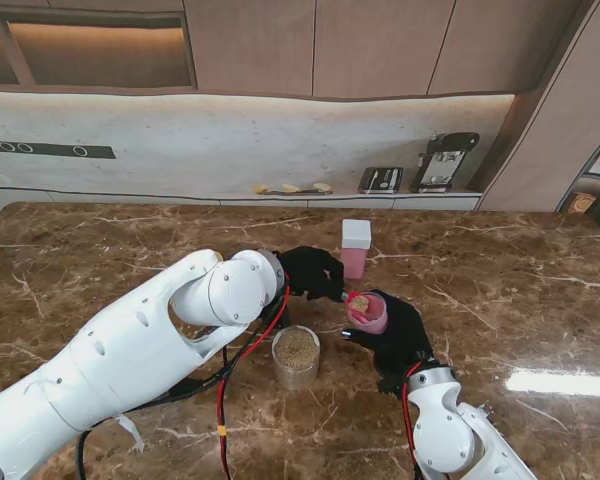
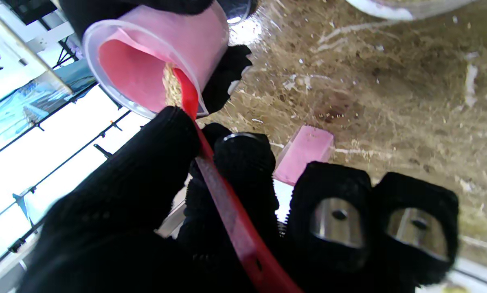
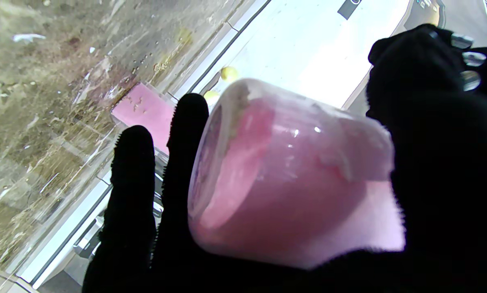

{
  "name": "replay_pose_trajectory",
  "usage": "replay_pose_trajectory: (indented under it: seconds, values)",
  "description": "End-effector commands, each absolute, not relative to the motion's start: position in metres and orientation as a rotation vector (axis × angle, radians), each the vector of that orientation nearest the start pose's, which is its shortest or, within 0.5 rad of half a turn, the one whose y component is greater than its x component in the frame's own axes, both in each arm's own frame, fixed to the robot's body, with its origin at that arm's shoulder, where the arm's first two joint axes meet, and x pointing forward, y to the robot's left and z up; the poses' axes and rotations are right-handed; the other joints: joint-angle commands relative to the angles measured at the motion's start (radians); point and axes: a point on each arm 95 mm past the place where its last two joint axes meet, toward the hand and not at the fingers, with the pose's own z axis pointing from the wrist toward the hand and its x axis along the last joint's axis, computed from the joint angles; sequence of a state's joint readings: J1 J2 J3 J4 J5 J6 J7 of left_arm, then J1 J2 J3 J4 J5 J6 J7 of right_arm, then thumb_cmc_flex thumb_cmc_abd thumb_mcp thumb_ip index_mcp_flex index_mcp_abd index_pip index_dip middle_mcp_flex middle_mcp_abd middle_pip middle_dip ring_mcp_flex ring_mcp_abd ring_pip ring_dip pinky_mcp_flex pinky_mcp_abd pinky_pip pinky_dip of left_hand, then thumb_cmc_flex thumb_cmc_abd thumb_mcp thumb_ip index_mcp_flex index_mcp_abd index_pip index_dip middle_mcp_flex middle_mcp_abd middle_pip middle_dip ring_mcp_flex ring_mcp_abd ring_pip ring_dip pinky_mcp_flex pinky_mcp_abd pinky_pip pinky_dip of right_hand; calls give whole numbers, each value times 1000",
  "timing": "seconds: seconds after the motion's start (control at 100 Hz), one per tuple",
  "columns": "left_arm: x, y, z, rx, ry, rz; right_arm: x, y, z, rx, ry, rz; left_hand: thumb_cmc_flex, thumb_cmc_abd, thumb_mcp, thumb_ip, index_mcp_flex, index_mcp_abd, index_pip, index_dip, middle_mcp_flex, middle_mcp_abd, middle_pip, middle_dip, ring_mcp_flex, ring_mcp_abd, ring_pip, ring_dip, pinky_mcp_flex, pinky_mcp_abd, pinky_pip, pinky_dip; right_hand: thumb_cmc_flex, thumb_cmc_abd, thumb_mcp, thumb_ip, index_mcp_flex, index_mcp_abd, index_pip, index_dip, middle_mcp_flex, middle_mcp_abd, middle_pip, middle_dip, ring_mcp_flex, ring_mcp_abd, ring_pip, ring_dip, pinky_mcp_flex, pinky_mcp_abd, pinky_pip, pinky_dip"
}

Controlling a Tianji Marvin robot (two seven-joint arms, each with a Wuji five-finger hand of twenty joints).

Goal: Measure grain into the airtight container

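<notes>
The stand view shows a brown marble table point(image 1: 500, 280) with both black-gloved hands meeting near its middle. The right hand point(image 1: 398, 340) holds a small pink translucent plastic cup point(image 1: 368, 312) lifted off the table, tilted with its mouth toward the left hand point(image 1: 310, 272). In the right wrist view, the fingers point(image 3: 188, 134) and the thumb wrap around the cup wall point(image 3: 292, 175), pressed against it.

In the left wrist view, the left hand pinches the flat handle of a red plastic spoon point(image 2: 223, 191) between thumb and index finger point(image 2: 243, 162); the other fingers are curled near the handle. The spoon's bowl is inside the mouth of the cup point(image 2: 154, 53), with some brown grain at it.

A round clear plastic container filled with brown grain point(image 1: 296, 356) stands on the table, nearer to me than the two hands. A tall pink box with a white lid point(image 1: 356, 248) stands upright farther from me, just beyond the hands.
</notes>
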State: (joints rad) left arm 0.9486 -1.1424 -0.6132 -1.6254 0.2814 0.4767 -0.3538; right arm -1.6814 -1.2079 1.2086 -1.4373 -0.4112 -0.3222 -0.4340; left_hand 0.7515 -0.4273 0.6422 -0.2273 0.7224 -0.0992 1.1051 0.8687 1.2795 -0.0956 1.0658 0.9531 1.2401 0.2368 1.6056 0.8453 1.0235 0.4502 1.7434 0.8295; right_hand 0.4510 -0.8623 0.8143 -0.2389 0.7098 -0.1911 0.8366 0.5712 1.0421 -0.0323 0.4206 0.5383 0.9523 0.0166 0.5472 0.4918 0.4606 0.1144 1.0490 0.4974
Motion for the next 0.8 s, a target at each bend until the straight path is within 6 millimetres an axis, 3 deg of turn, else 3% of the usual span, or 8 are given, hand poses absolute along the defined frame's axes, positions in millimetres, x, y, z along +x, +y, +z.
replay_pose_trajectory:
  seconds: [0.0,0.46,0.79]
  values:
    - [440,-184,-231,-1688,1860,-1595,352,4,-386,-2120,-970,-2610,37,42,37,18,10,-81,34,28,78,-51,9,7,29,-1,79,6,44,6,144,7,34,188,150,-57,79,-101,60,-1,-3,-30,-3,-14,-20,-20,-11,12,-6,-11,-9,12]
    - [430,-198,-224,-1400,1895,-1693,352,5,-385,-2122,-968,-2607,19,33,66,12,16,-90,34,28,79,-54,17,3,29,-7,84,4,44,-7,150,8,36,190,153,-55,79,-100,60,-1,-1,-30,-3,-14,-18,-19,-11,13,-4,-10,-10,13]
    - [421,-198,-223,-1153,1968,-1690,351,6,-384,-2123,-952,-2602,7,28,78,7,22,-103,33,31,79,-60,21,1,29,-11,85,3,44,-8,149,7,31,208,160,-52,82,-100,61,-2,5,-31,0,-13,-8,-18,-7,13,15,-13,-2,15]
